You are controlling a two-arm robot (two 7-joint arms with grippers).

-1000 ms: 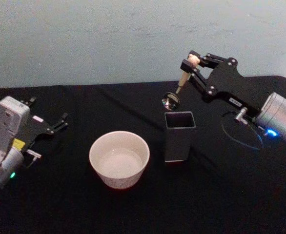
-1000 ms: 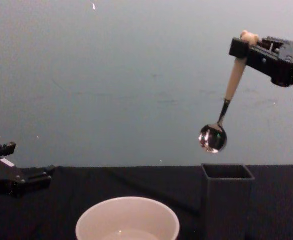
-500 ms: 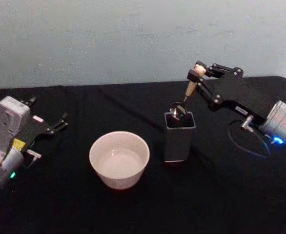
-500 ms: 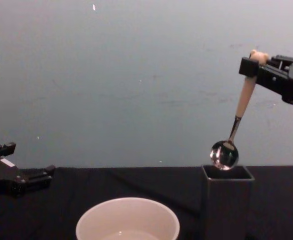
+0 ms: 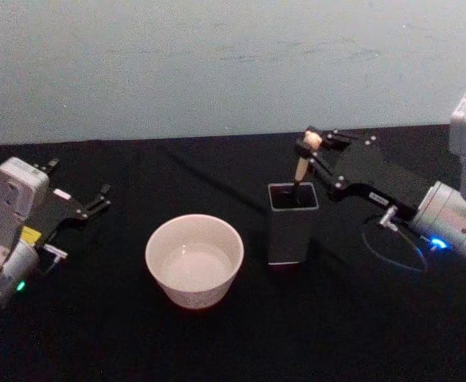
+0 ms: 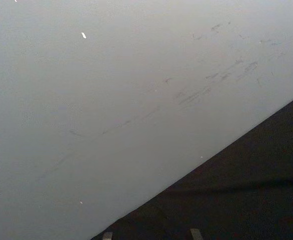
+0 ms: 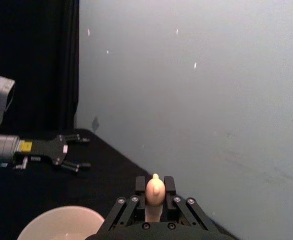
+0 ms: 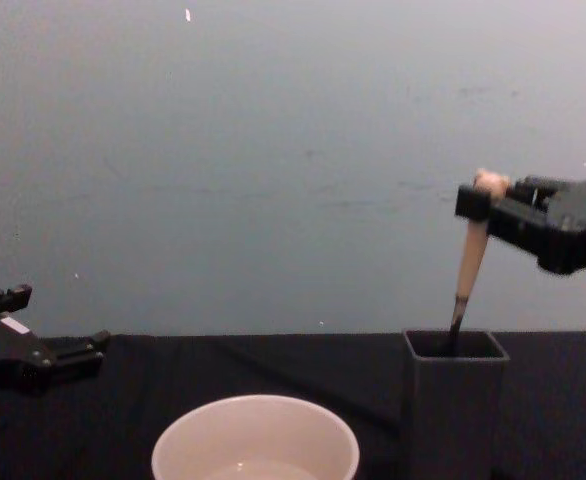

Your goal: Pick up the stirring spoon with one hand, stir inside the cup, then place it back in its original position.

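Stirring spoon (image 8: 469, 262) is gripped by its bear-head top in the right hand (image 8: 485, 205), centre right, bowl lowered inside the holder (image 8: 454, 400). Left hand (image 5: 98, 200) is parked at far left, released.

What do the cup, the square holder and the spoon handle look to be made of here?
The cup looks like glazed ceramic: cream-white with a smooth thin rim, though plastic is possible. The holder seems matte dark grey plastic or coated metal, with flat, unreflective walls. The spoon handle, held by the right gripper, looks like pale matte wood or resin.
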